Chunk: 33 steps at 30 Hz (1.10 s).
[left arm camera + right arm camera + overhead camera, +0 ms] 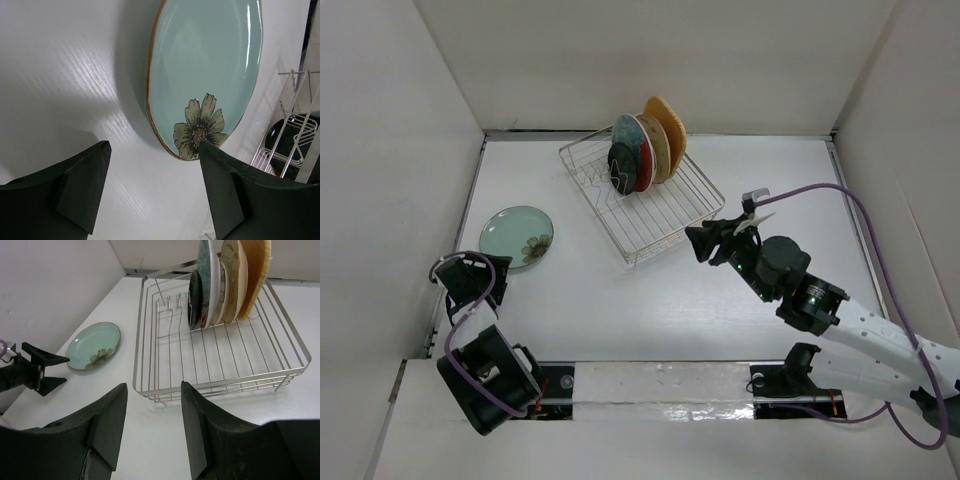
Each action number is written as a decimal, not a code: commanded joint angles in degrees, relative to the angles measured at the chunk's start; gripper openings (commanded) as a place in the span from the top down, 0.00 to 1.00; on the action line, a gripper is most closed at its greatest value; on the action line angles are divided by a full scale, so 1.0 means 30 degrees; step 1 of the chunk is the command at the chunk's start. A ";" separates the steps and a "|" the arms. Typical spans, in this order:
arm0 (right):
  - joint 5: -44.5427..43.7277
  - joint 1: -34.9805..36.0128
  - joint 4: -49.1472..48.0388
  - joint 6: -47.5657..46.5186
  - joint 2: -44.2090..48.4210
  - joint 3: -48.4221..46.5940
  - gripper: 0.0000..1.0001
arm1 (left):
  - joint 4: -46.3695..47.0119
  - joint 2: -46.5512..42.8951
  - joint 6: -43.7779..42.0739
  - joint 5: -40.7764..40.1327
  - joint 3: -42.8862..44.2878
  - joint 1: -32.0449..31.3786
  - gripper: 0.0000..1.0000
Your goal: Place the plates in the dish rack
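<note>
Matte black and white on the left arm, bulky and rounded at the joint housing, with a purple cable looped alongside. Black, wedge-shaped, flat-faced fingers on the left gripper. Same black blunt wedges on the right gripper. Black wrist behind it with small green lights, then white shells further down the right arm. Longer purple cable arched overhead. Black base bracket with orange-red flecks.
</note>
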<state>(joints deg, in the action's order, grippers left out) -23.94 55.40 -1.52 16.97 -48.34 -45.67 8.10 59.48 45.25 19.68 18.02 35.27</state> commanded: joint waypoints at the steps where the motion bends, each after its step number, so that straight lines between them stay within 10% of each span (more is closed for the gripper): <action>1: 0.1301 -0.0622 -0.0372 0.0378 0.0263 0.0457 0.47 | 0.2835 0.1379 0.0822 0.0587 -0.0177 0.0051 0.32; 17: 0.2912 -0.2350 -0.0665 0.0729 0.0350 0.0838 0.48 | 0.5623 0.5835 0.3255 -0.1812 0.1020 -0.1878 0.45; 25: 0.4376 -0.3668 -0.0666 0.0993 0.0877 0.1131 0.48 | 0.6233 0.6598 0.3254 -0.3602 0.1758 -0.3257 0.99; 33: 0.5167 -0.4051 -0.0958 0.1022 0.0557 0.1074 0.47 | 1.3000 0.3443 0.5683 -0.2022 -0.2602 -0.2058 1.00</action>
<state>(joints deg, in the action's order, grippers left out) -10.96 43.53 -1.74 19.77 -46.04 -42.19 35.66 75.24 58.70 11.81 14.72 27.31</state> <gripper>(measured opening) 0.525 0.056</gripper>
